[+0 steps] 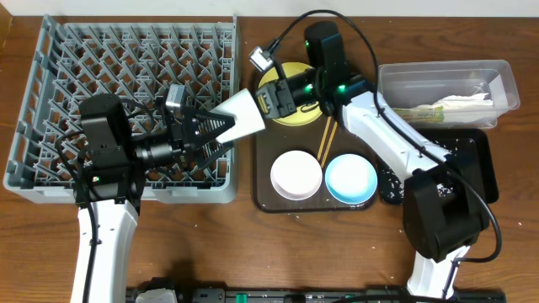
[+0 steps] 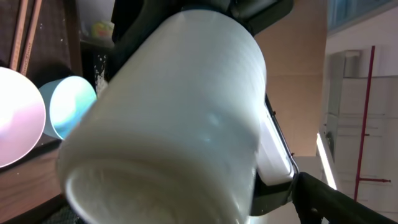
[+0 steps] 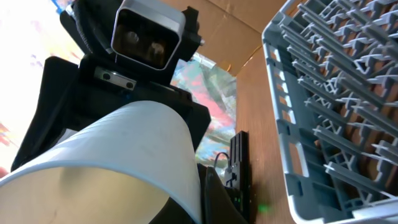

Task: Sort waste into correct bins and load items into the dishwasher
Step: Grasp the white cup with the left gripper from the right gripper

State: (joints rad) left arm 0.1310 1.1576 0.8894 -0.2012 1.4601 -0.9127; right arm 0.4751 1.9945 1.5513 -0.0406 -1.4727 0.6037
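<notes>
within right gripper [image 1: 268, 103], white cup [image 1: 238, 115]

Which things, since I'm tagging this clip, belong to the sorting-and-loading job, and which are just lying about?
Job: white cup, pinched by the right tool with the left tool open at its base; grey dish rack; yellow plate; white bowl; light blue bowl; chopsticks; clear tub; black tray.
Lying about: dark brown serving tray under the dishes; wooden table.
</notes>
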